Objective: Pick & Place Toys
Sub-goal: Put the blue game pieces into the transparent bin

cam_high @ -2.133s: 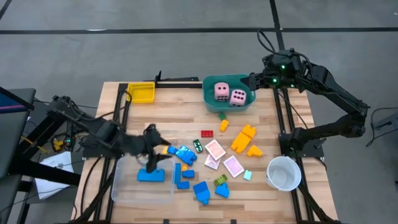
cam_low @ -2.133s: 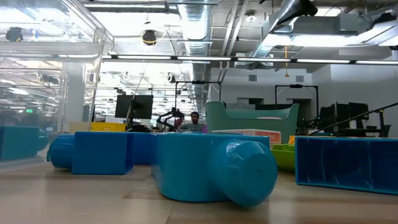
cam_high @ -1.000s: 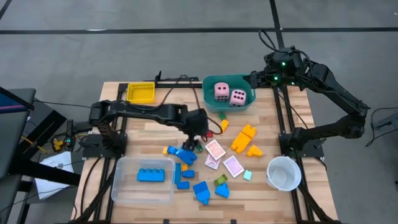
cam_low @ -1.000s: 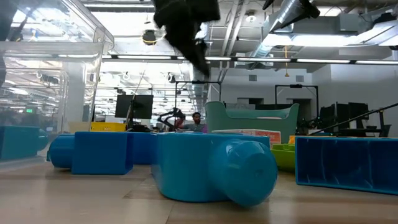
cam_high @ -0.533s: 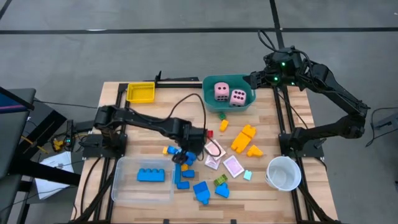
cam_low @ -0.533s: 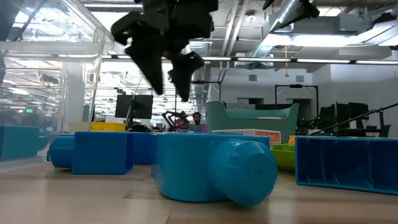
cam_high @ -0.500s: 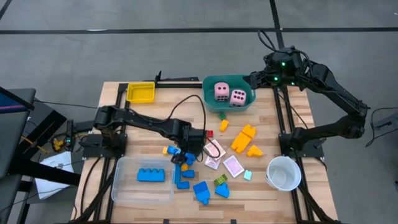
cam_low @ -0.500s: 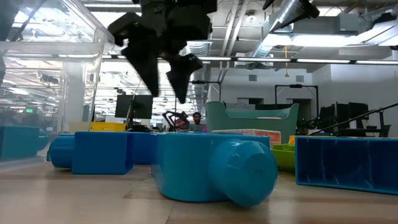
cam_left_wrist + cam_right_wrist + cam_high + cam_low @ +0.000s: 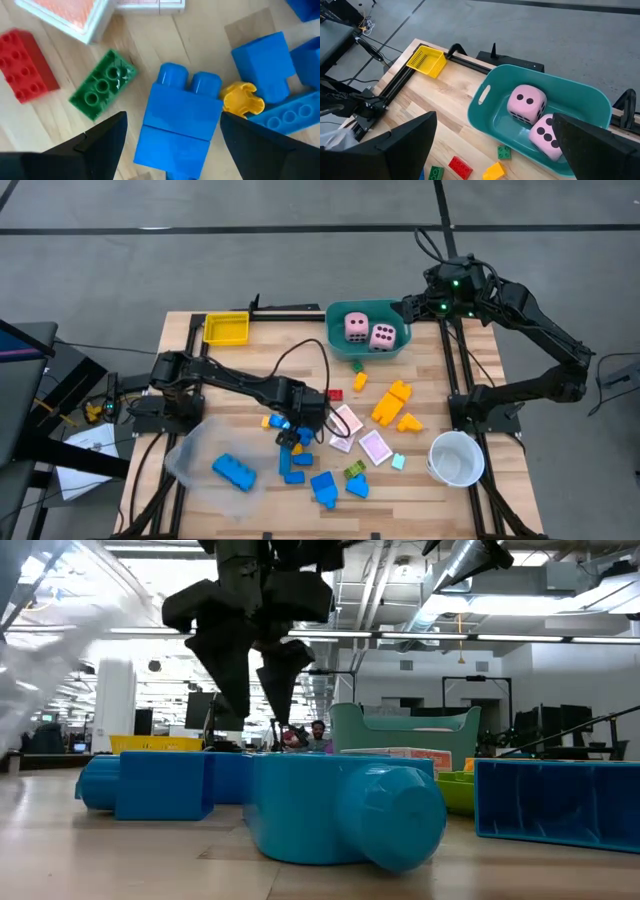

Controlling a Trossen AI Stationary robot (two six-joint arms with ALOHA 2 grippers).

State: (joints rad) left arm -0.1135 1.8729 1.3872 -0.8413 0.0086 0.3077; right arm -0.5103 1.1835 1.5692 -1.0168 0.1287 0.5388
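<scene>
My left gripper (image 9: 297, 432) is open and hangs low over the heap of blue blocks at the table's middle. In the left wrist view its fingers stand on either side of a blue two-stud block (image 9: 177, 120), with a gap on each side. A green block (image 9: 102, 85), a red block (image 9: 27, 65) and a small yellow piece (image 9: 242, 97) lie close by. Two pink dice (image 9: 357, 326) (image 9: 383, 336) lie in the teal tub (image 9: 345, 348). Pink-white cards (image 9: 376, 447) and yellow-orange blocks (image 9: 392, 402) lie to the right. My right gripper (image 9: 410, 308) is open above the tub's right end.
The clear tray (image 9: 195, 463) sits skewed at the near left with a blue block (image 9: 232, 472) in it. A yellow tray (image 9: 227, 328) stands at the far left and a white cup (image 9: 457, 457) at the near right. More blue blocks (image 9: 325, 488) lie toward the near edge.
My left gripper has gone down and a little to the right from above the clear tray, and now hangs over the blue blocks. The clear tray has slid and turned askew at the near left, and the blue block in it has turned with it.
</scene>
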